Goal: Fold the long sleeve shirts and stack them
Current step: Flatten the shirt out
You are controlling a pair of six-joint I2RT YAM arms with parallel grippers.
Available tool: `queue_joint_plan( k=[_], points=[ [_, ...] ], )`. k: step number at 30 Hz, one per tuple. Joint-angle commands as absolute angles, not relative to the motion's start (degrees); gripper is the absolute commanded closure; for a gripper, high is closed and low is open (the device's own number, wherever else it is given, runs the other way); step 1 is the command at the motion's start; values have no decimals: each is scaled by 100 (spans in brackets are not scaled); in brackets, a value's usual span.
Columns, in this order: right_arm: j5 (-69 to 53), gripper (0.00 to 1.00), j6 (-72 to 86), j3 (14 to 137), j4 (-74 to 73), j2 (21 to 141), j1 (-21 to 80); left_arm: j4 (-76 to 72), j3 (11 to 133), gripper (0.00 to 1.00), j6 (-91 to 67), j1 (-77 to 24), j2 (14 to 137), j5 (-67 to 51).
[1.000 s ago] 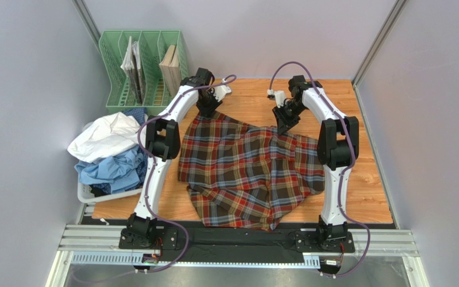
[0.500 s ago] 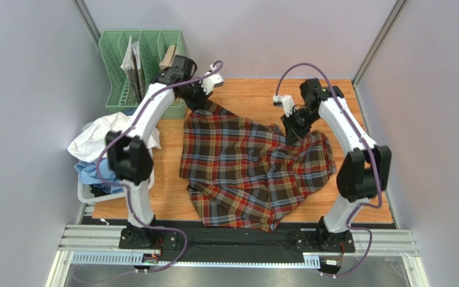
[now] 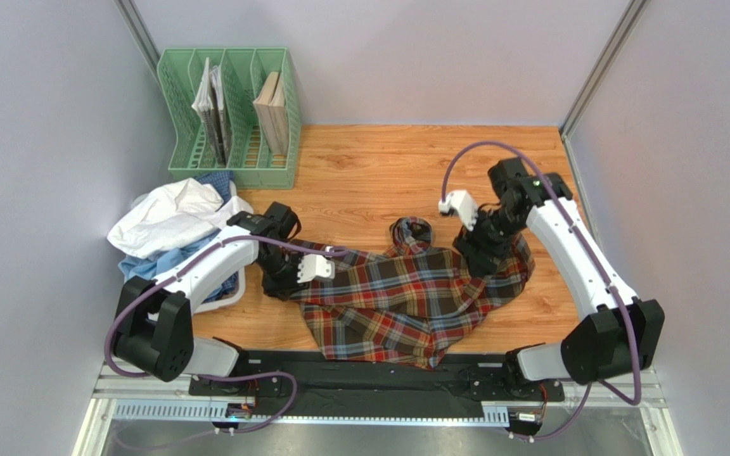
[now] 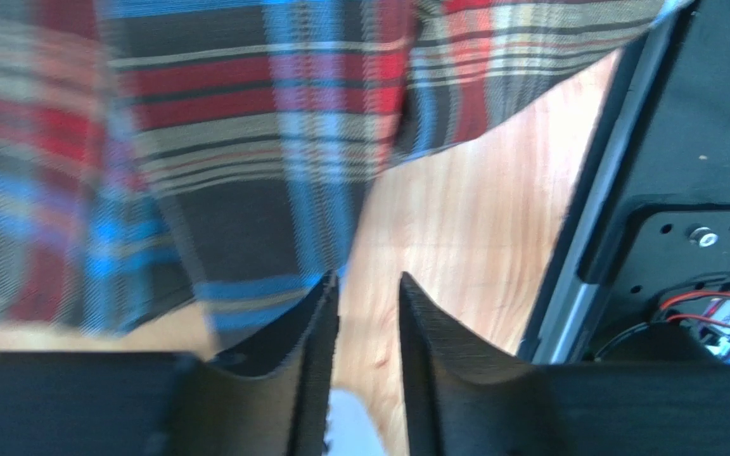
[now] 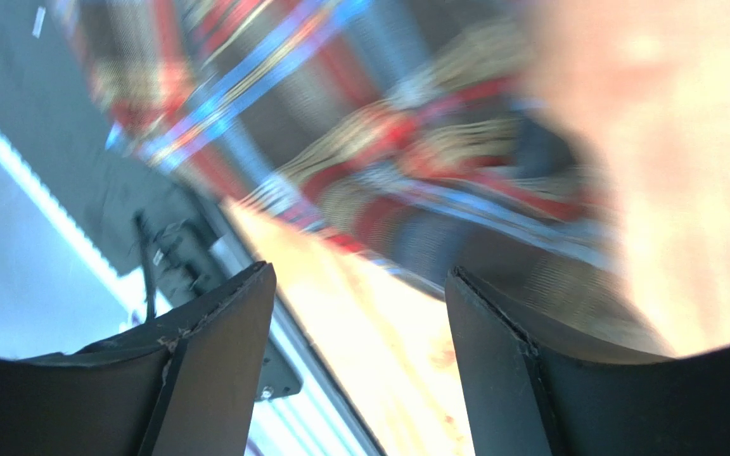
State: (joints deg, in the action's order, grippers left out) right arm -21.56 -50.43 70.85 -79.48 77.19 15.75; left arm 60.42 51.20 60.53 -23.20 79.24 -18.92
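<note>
Top external: tartan shirt (image 3: 397, 294) lies bunched, unevenly spread.
Left gripper (image 4: 367, 283): narrowly apart, empty.
Right gripper (image 5: 359, 275): wide apart, empty.
Risk: creases likely folded in.

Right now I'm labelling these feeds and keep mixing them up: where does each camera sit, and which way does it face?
Top external: above and behind the bases, looking down on the table and tartan shirt; both arms show.
Left wrist: on the left arm, looking past the left pincer at the shirt's edge and bare table.
Right wrist: on the right arm, looking past the open right pincer at blurred tartan.
Shared: all three show the shirt.
</note>
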Motion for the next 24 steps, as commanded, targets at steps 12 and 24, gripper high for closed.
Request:
queue_joint_plan(
  k=[12, 24],
  points=[
    [-3120, 0, -2094, 10414, -7051, 10888, 905, 5406, 6961, 32, 4070, -2162, 8964, -2707],
    [-2892, 9, -1775, 10187, -6373, 12164, 1388, 5063, 6873, 31, 3911, -2066, 9703, -2365]
  ],
)
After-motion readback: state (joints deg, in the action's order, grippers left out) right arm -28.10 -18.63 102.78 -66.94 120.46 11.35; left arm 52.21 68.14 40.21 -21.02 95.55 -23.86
